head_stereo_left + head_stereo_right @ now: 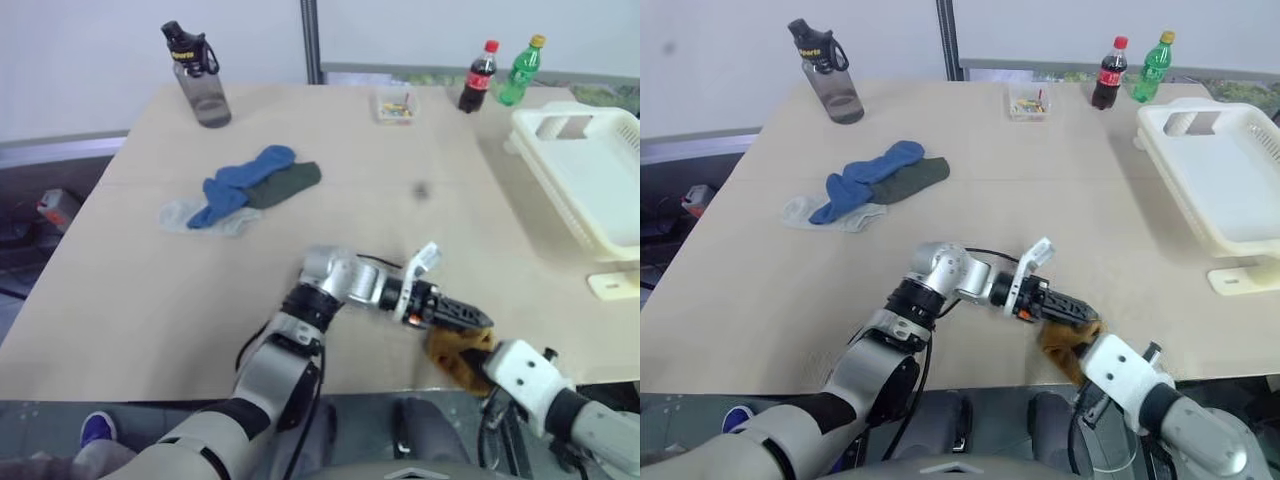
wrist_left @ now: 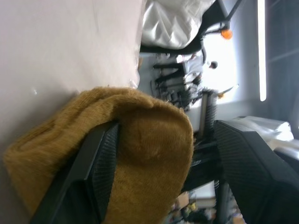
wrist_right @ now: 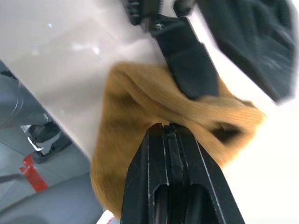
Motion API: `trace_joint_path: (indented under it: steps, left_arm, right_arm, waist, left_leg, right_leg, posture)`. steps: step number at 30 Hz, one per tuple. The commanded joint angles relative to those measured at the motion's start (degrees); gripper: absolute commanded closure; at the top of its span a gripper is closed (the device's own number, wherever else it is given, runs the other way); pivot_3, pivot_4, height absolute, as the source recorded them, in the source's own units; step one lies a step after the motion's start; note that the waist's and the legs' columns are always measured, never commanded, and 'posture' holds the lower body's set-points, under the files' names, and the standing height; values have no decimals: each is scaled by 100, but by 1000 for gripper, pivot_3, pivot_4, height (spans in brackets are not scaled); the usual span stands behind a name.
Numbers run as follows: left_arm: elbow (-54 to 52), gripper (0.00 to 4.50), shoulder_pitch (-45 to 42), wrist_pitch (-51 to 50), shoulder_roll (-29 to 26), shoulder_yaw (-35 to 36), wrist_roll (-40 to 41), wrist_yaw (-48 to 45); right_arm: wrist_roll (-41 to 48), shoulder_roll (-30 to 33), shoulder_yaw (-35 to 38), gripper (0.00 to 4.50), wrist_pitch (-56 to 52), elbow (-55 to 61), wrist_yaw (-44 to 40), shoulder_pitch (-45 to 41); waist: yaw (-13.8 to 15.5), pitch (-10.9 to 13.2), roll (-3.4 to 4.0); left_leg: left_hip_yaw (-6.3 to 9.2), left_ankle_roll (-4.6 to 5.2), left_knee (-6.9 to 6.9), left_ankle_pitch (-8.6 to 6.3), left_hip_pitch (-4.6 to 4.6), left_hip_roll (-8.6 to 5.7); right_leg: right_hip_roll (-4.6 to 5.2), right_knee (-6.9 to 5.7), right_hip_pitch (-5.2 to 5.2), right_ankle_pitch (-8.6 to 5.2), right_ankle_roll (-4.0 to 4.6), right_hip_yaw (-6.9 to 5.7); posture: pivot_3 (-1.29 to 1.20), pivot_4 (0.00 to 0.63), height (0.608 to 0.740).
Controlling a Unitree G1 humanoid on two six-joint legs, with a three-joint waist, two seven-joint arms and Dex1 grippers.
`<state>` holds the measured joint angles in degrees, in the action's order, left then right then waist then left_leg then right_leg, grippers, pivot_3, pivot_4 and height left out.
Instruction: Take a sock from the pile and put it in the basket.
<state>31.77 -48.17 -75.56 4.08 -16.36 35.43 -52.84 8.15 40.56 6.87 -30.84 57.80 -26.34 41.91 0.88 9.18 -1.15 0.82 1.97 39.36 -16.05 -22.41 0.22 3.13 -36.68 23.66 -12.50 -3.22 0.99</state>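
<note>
Two bottles (image 1: 497, 72) at beige table's (image 1: 120, 290) far edge.

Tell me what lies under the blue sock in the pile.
Under the blue sock lie a dark green sock and a pale whitish sock, both partly covered; anything beneath them is hidden.

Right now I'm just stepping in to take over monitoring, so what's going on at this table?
The robot has a mustard-yellow sock at the near edge of the table, between its two grippers. The left gripper has its fingers spread, one of them pushed into the sock. The right gripper has its fingers together at the sock. The rest of the pile lies further back, and the basket waits to the right with no sock visible in it.
</note>
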Motion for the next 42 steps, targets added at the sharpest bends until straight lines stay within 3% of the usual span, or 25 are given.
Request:
trace_joint_path:
  steps: [1, 5, 8, 12, 15, 23, 26, 31, 34, 37, 39, 42]
  left_arm:
    - [205, 1084, 7, 333, -79, -444, -280, -414]
    - [-370, 1084, 118, 627, -638, -608, -174, -1234]
    - [-1182, 1084, 426, 1115, -1222, -810, -179, -1821]
    - [-1797, 1084, 768, 1820, -1483, -967, -352, -1995]
    - [-2088, 1084, 904, 2234, -1571, -832, -427, -1989]
    - [-3048, 1084, 1366, 3829, -2611, -622, -860, -2342]
    - [-3117, 1084, 1546, 4933, -3021, -755, -1452, -2446]
    - [-3217, 1084, 1682, 5422, -3308, -493, -1459, -2653]
    - [-3252, 1084, 1732, 5555, -3335, -352, -1338, -2712]
    - [-3358, 1084, 1769, 5703, -3371, -236, -1276, -2814]
    - [-3442, 1084, 1793, 5750, -3414, -144, -1215, -2862]
    - [-3493, 1084, 1884, 5862, -3456, -50, -1217, -2824]
  right_arm:
    - [871, -253, 691, 3262, 394, 220, 289, 510]
    - [2136, -419, 888, 1298, 516, 220, 1138, 867]
    - [3735, -348, 864, 10, 368, 220, 2126, 337]
    - [5638, -166, 806, 10, -144, 80, 3329, -695]
    - [6297, 0, 657, 10, -540, -330, 3777, -1245]
    - [6212, 458, 106, 10, -1506, -524, 4041, -1187]
    - [6130, 487, -61, 10, -1713, -628, 4037, -1261]
    - [5854, 366, -511, 10, -2048, -1192, 3747, -1671]
    - [5610, 283, -865, 868, -2248, -1586, 3396, -1903]
    - [5499, 223, -998, 2269, -2365, -1722, 3114, -2020]
    - [5440, 188, -961, 2866, -2377, -1765, 2985, -2059]
    - [5426, 79, -763, 4117, -2307, -1858, 2866, -2171]
  waist:
    - [7, -6, 3]
    - [-45, -8, 4]
    - [-162, -7, 5]
    - [1, -8, 9]
    - [4, -7, 8]
    - [-14, -8, 13]
    - [-11, -9, 11]
    - [-19, -28, -22]
    - [-108, -55, -74]
    - [-166, -70, -96]
    - [-166, -72, -94]
    - [-168, -71, -93]
  left_leg:
    - [1, 0, 0, 0, 1, 0]
    - [10, 0, -1, 0, 3, 9]
    - [2, 0, -2, 0, 9, 26]
    - [-3, 1, -5, 0, 17, 21]
    - [-7, 7, -1, -3, -5, 19]
    - [-12, 14, -10, -8, -23, 21]
    - [-13, 14, -7, -8, -22, 23]
    - [-15, 14, -3, -8, -5, 29]
    - [-22, 14, -4, -8, 10, 39]
    - [-27, 15, -9, -9, 47, 50]
    - [-27, 14, -11, -9, 57, 60]
    - [-26, 14, -17, -9, 58, 70]
  right_leg:
    - [1, 0, -3, -1, 0, -2]
    - [2, 0, -1, -6, -6, 4]
    - [-1, -4, 1, -1, 3, 13]
    - [6, -7, -2, 0, 6, 23]
    - [9, 6, 8, 2, 7, 26]
    - [0, 12, 31, 2, 7, 27]
    - [0, 13, 29, 2, 7, 27]
    - [-1, 13, 13, 0, 3, 27]
    - [-14, 14, 4, 1, 5, 31]
    - [-13, 14, -26, -9, -11, 36]
    - [-16, 14, -34, -9, -11, 35]
    - [-26, 14, -32, -10, -10, 33]
  posture:
    - [0, 150, 740]
    - [0, 150, 740]
    - [0, 150, 740]
    - [0, 150, 740]
    - [0, 150, 740]
    - [0, 150, 740]
    - [0, 150, 740]
    - [0, 150, 740]
    - [0, 150, 740]
    - [0, 150, 740]
    - [0, 150, 740]
    - [0, 150, 740]
